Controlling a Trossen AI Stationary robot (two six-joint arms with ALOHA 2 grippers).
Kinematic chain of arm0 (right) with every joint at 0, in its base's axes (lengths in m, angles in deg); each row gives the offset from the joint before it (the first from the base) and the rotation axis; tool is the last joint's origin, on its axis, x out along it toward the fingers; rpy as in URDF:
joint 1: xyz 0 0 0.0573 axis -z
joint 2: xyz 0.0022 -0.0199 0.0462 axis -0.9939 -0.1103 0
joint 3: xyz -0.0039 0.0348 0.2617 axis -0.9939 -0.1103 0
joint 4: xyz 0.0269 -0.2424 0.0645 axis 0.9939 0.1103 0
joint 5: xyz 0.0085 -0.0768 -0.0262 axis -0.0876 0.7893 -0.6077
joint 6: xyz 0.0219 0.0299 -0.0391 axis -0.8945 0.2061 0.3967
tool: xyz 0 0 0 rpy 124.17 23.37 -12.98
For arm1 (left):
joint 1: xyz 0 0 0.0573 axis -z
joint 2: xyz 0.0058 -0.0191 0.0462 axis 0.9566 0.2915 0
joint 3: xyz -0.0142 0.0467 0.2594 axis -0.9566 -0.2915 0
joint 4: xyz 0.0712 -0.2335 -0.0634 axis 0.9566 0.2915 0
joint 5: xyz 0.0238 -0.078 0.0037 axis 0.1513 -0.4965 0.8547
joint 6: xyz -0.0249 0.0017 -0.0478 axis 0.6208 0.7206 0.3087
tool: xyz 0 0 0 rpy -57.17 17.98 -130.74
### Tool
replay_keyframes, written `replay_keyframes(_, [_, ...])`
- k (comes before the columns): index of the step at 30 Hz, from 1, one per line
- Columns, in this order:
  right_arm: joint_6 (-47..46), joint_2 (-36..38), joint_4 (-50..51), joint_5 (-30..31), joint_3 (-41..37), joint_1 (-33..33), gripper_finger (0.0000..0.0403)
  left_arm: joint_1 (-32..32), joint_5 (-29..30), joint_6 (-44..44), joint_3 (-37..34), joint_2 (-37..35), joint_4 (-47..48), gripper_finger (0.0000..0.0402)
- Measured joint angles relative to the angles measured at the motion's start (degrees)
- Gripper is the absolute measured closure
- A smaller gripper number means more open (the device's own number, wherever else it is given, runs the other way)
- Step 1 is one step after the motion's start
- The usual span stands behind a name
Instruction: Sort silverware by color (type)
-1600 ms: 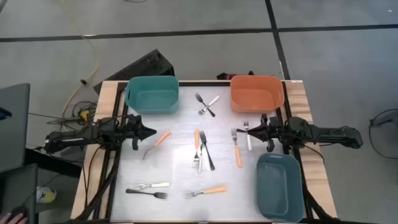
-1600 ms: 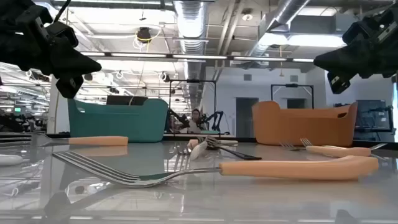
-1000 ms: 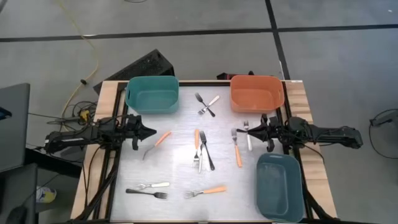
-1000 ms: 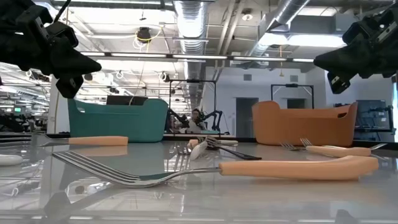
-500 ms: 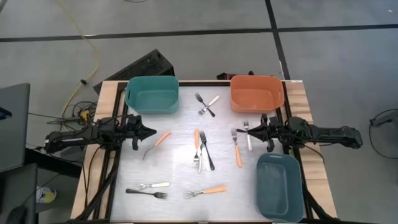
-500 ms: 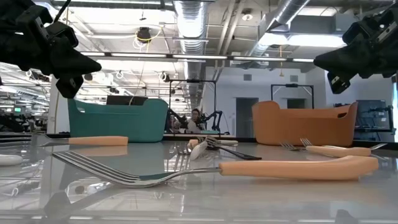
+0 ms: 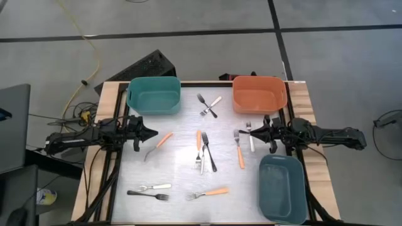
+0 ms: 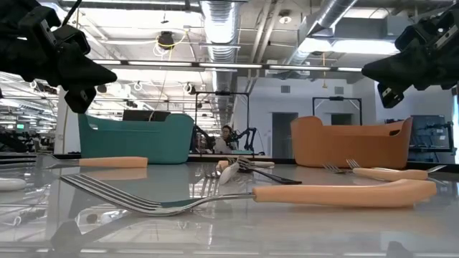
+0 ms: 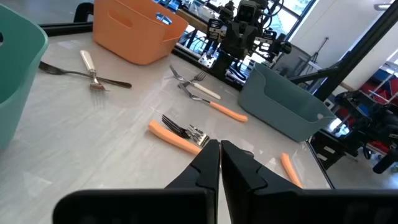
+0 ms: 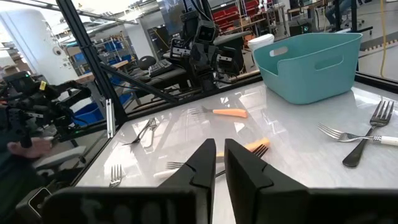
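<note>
The silverware is several small forks lying flat on the grey table (image 7: 176, 169). An orange-handled fork (image 7: 159, 144) lies left of centre. Orange, white and black ones (image 7: 203, 150) lie together mid-table. A crossed white and black pair (image 7: 209, 105) lies at the far side. An orange one (image 7: 239, 149) and a white one (image 7: 251, 135) lie at the right. Three more (image 7: 149, 190) (image 7: 207, 193) lie near the front edge. My left gripper (image 7: 153, 133) (image 9: 218, 144) hovers shut at the left edge. My right gripper (image 7: 242, 132) (image 10: 217, 144) hovers at the right edge with a narrow gap between its empty fingers.
A teal bin (image 7: 153, 94) stands at the far left and an orange bin (image 7: 259, 94) at the far right. A blue-grey bin (image 7: 282, 188) stands at the near right. Bare tabletop lies between the groups of forks. A person sits far off in the room (image 8: 228, 136).
</note>
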Motion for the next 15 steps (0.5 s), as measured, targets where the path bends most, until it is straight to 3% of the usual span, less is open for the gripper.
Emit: replay_keyframes(15, [0.0, 0.0, 0.0, 0.0, 0.0, 0.0, 0.0343, 0.0, 0.6, -0.2, 0.0, 0.0, -0.2, 0.0402])
